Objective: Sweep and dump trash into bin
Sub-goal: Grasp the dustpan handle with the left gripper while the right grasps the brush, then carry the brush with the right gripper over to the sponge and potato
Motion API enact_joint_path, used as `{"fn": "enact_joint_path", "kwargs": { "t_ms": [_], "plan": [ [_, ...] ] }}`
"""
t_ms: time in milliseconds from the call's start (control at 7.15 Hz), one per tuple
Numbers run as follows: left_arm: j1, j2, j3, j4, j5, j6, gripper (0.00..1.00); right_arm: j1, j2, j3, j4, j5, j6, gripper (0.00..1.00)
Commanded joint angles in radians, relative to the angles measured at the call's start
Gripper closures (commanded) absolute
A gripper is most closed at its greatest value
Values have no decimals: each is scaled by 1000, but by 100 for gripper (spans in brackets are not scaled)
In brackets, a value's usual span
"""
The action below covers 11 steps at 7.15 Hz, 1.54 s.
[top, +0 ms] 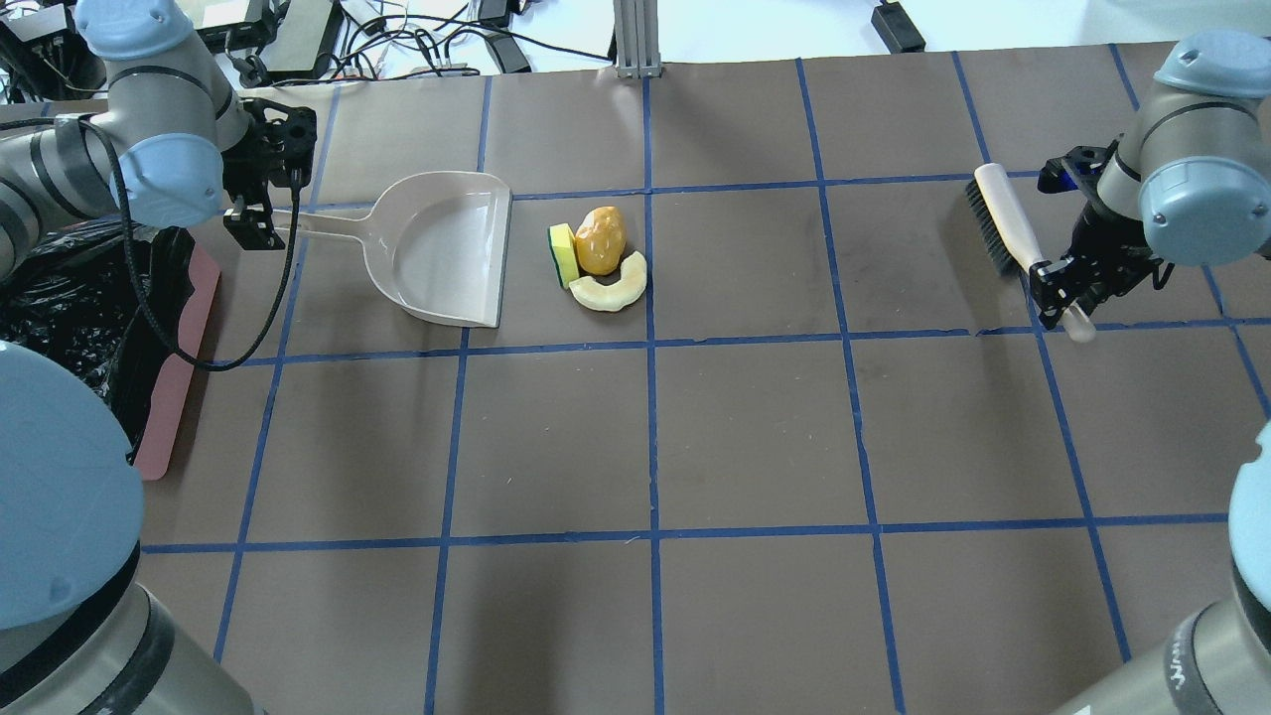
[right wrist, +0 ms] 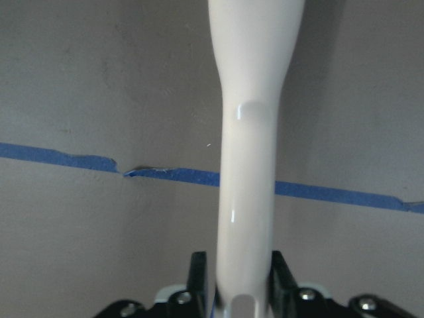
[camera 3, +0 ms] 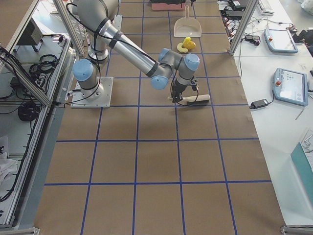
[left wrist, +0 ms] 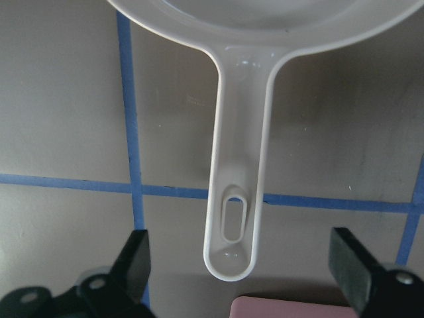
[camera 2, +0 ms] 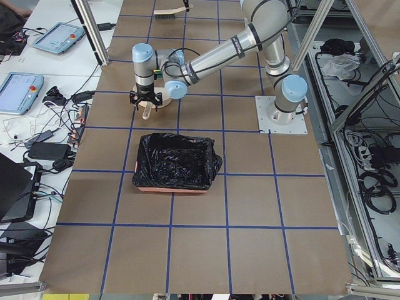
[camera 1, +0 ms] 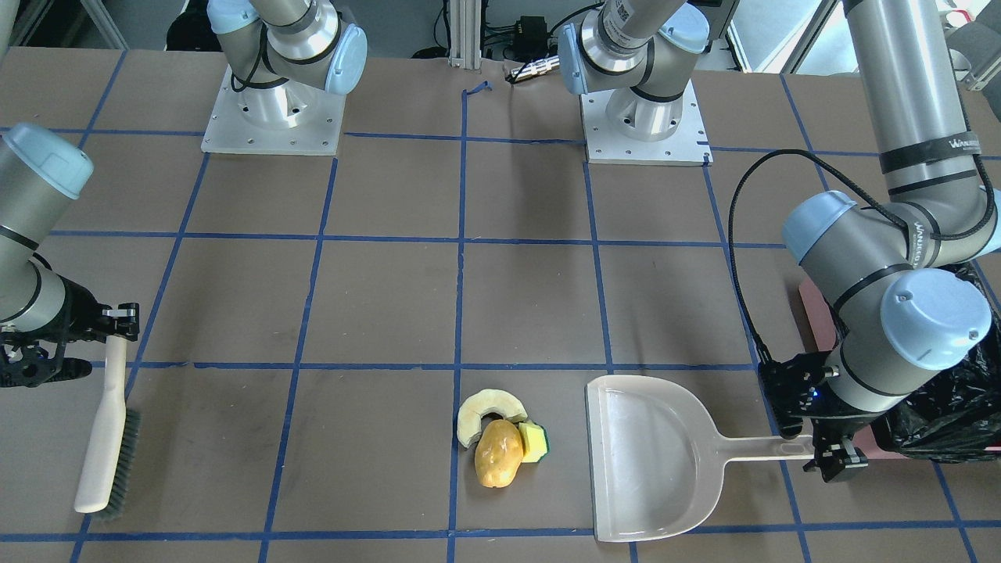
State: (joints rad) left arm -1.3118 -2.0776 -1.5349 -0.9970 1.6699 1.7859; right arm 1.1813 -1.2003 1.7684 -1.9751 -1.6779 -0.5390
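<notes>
The trash lies in one clump: a pale cream crescent slice (camera 1: 489, 404), a golden-brown potato (camera 1: 498, 453) and a yellow wedge sponge with a green edge (camera 1: 535, 442). The beige dustpan (top: 447, 248) lies flat beside it, with its mouth toward the clump. My left gripper (left wrist: 242, 265) is open, its fingers (left wrist: 136, 262) wide apart on either side of the dustpan handle's end (left wrist: 233, 225), not touching it. My right gripper (right wrist: 240, 285) is closing on the handle of a white brush (top: 1003, 223), far from the trash. The pink bin (camera 2: 175, 162) with its black bag stands behind my left arm.
The bin's black bag (top: 60, 308) and pink edge (top: 179, 377) lie close to my left arm. Both arm bases (camera 1: 274, 117) stand at the robot's side of the table. Blue tape lines grid the brown table.
</notes>
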Motion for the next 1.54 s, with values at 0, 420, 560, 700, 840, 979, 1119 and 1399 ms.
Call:
{"fn": "enact_joint_path", "kwargs": {
  "t_ms": [0,420,560,700,840,979,1119,1399],
  "plan": [
    [11,-9,-1,-49,-10,4,6,0,-4,-3,-2,-8,5,100],
    [5,-36,44,0,-70,18,7,12,-85,-7,21,0,48,100],
    [5,-45,39,-2,-71,18,7,59,-125,-10,95,-3,106,100],
    [5,-56,39,-2,-64,18,7,137,-143,-24,142,-17,146,100],
    [0,-52,39,-27,-61,18,7,240,-139,-79,244,-40,254,100],
    [0,-36,41,-72,-62,17,7,353,-113,-146,345,-42,360,100],
    [0,-41,39,-74,-65,17,7,447,-64,-197,398,-33,537,100],
    [5,-58,39,-69,-78,18,14,617,2,-248,412,-7,796,100]
  ]
}}
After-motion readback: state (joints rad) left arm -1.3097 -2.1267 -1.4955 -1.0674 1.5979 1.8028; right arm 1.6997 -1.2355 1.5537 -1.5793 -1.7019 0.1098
